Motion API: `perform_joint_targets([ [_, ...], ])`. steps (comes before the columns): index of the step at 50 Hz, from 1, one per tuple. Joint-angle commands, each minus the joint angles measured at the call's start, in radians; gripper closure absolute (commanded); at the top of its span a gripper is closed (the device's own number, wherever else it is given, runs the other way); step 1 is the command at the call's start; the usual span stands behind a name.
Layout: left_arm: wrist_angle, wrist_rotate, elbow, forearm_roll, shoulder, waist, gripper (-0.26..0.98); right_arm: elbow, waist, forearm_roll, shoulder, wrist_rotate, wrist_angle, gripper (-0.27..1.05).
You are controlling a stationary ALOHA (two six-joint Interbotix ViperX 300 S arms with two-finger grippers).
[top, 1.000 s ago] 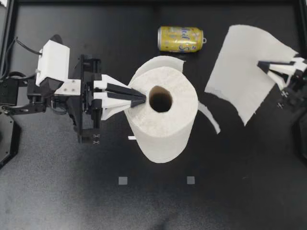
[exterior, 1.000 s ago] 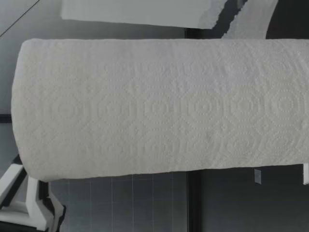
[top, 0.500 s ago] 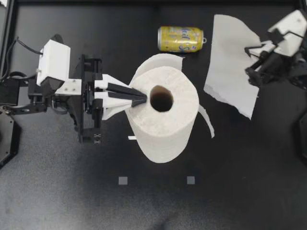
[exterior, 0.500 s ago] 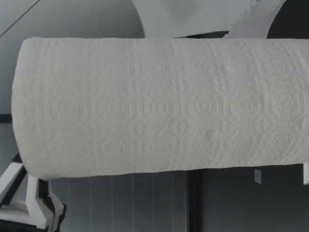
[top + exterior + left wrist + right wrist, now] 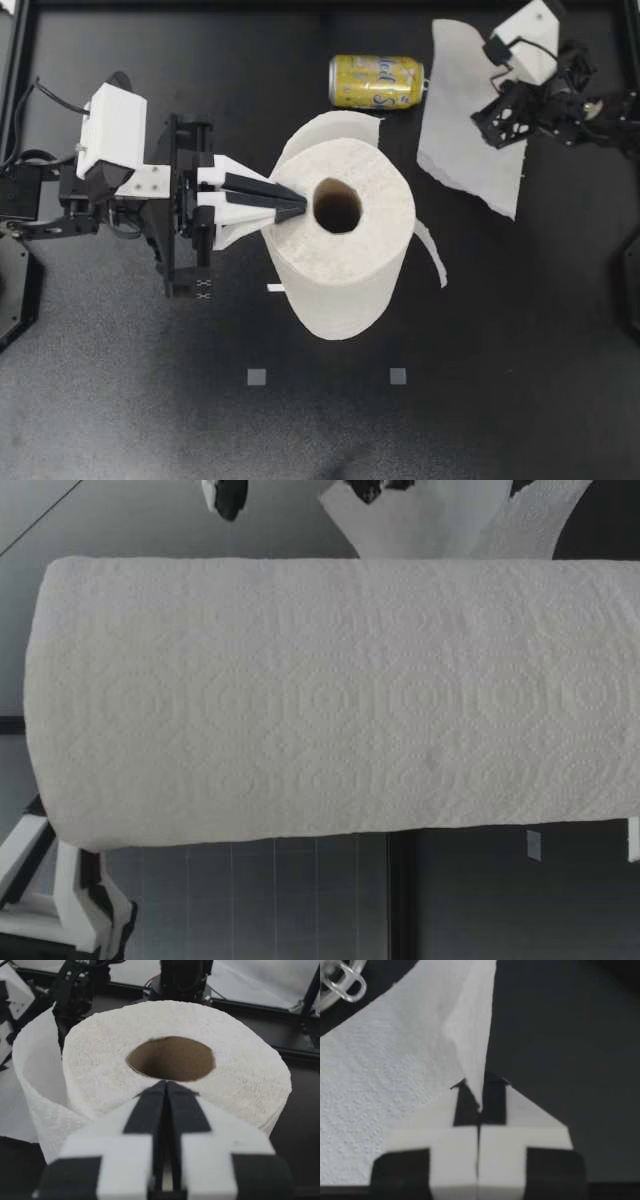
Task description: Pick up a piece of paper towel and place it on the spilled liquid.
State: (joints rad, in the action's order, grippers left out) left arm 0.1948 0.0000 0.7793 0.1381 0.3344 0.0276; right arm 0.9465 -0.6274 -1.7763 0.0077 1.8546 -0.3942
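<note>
A big white paper towel roll (image 5: 340, 235) stands upright mid-table and fills the low view (image 5: 330, 700). My left gripper (image 5: 298, 207) is shut, its tips resting on the roll's top at the rim of the cardboard core (image 5: 171, 1058). At the far right, my right gripper (image 5: 497, 122) is shut on a torn-off paper towel sheet (image 5: 462, 130), pinching one edge (image 5: 480, 1087). The sheet hangs beside the yellow can (image 5: 376, 81) lying on its side. No liquid shows on the dark table.
A loose torn tail (image 5: 436, 252) curls off the roll toward the right. Two small grey squares (image 5: 257, 376) (image 5: 398, 376) mark the near table. The can's pull tab (image 5: 342, 982) lies close ahead of my right gripper. Black frame rails border the table.
My right gripper has carried the sheet from the table's right edge toward the far side and leftward, closer to the can. The left arm and the roll have stayed put.
</note>
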Motion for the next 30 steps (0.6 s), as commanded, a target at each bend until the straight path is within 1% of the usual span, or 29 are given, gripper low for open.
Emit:
perform_joint_targets([
  [1,-0.005,-0.002,0.002,0.0,-0.009,0.011,0.64,-0.032,-0.012,-0.005,0.005,-0.005,-0.005,0.93],
  [9,-0.005,-0.003,-0.002,0.0,-0.009,0.011,0.64,-0.048,-0.023,-0.002,0.037,-0.006,-0.006,0.92],
  [13,-0.006,-0.003,-0.003,0.0,-0.008,0.009,0.64,-0.049,-0.025,0.002,0.044,-0.006,-0.006,0.88],
  [18,-0.006,0.0,-0.006,0.0,-0.008,0.009,0.64,-0.051,-0.025,0.002,0.044,-0.006,-0.006,0.81],
  [22,-0.006,0.0,-0.008,0.0,-0.008,0.011,0.64,-0.054,-0.029,0.002,0.046,-0.008,-0.006,0.71],
  [27,-0.006,0.0,-0.009,0.0,-0.008,0.009,0.64,-0.063,-0.038,0.002,0.054,-0.008,-0.012,0.52],
  [30,-0.005,0.0,-0.008,0.0,-0.008,0.009,0.64,-0.072,-0.048,0.002,0.06,-0.008,-0.014,0.36],
])
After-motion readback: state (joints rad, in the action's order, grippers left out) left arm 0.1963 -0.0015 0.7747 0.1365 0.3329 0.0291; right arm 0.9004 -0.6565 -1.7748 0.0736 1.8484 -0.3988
